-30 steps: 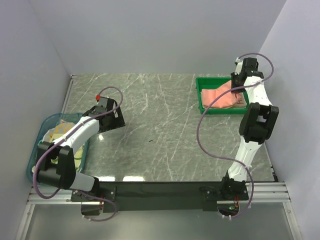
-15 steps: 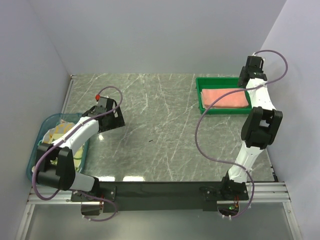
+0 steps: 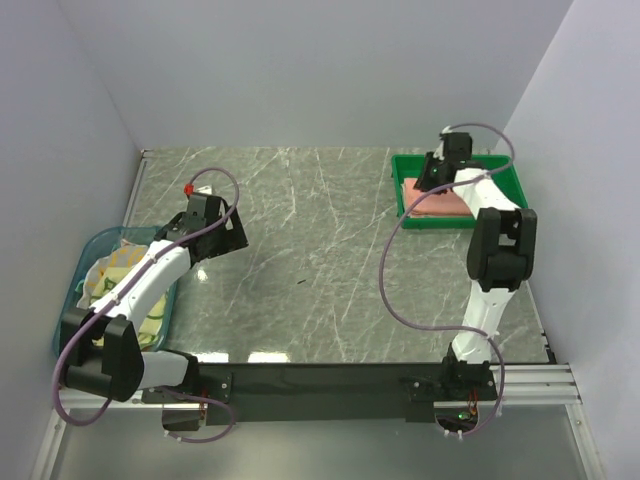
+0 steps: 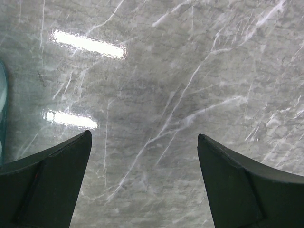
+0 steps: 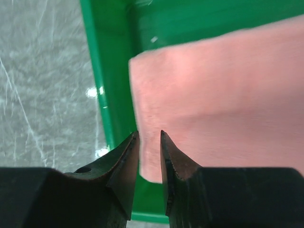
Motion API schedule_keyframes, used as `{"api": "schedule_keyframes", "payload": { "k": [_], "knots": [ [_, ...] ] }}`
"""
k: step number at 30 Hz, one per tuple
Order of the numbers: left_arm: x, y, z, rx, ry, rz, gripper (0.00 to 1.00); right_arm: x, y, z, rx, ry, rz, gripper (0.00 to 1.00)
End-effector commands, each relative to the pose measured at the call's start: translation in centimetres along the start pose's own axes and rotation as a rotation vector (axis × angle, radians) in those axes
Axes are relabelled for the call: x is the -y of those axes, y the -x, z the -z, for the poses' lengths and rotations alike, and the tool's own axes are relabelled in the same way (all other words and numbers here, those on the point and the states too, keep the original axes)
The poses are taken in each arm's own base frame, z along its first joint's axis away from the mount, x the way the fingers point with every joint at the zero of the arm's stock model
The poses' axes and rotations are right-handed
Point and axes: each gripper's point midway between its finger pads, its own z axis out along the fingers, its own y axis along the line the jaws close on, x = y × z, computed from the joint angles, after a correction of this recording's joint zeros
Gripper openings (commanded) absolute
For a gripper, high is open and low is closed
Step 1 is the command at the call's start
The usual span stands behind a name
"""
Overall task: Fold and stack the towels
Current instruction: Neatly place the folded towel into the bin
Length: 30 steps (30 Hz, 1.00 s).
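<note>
My right pincer (image 5: 149, 135), narrow, hangs over the folded salmon-pink towel (image 5: 223, 95) in the green plastic tray (image 5: 111, 71); left pincer (image 4: 145, 140) wide above the marbled counter (image 4: 166, 71).

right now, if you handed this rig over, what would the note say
Left gripper: fingers wide open, holding nothing, above the table beside the blue basket.
Right gripper: fingers nearly together at the pink towel corner; grip unclear.
Done: pink towel lies folded in the green tray.
Left to do: basket towels, crumpled, need folding and stacking.
</note>
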Motion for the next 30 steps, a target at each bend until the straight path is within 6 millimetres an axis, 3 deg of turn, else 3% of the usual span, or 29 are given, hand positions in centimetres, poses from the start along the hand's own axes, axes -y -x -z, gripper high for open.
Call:
{"api": "schedule_keyframes", "payload": {
  "k": [1, 7, 12, 13, 17, 23, 30],
  "knots": [
    [0.7, 1.2, 0.9, 0.045, -0.045, -0.010, 0.98, -0.8, -1.0, -1.6, -0.017, 0.011, -0.062, 0.32],
    [0.7, 1.3, 1.1, 0.050, -0.053, -0.005, 0.98, -0.2, -4.3, -3.9, -0.135, -0.028, -0.091, 0.32],
    [0.6, 1.4, 1.1, 0.052, -0.054, 0.000, 0.98, -2.0, -5.6, -4.2, -0.177, 0.073, -0.085, 0.32],
    [0.6, 1.4, 1.2, 0.052, -0.054, 0.000, 0.98, -3.4, -5.9, -4.0, -0.182, 0.101, -0.074, 0.32],
    [0.6, 1.4, 1.2, 0.055, -0.054, 0.003, 0.98, -4.5, -5.7, -3.3, -0.163, 0.150, -0.093, 0.32],
    [0.5, 1.5, 1.3, 0.056, -0.056, 0.006, 0.98, -5.2, -3.2, -1.3, -0.093, 0.161, -0.078, 0.32],
    [0.6, 1.5, 1.4, 0.058, -0.064, 0.007, 0.98, -4.5, 0.9, 3.6, 0.032, 0.061, -0.002, 0.35]
  ]
}}
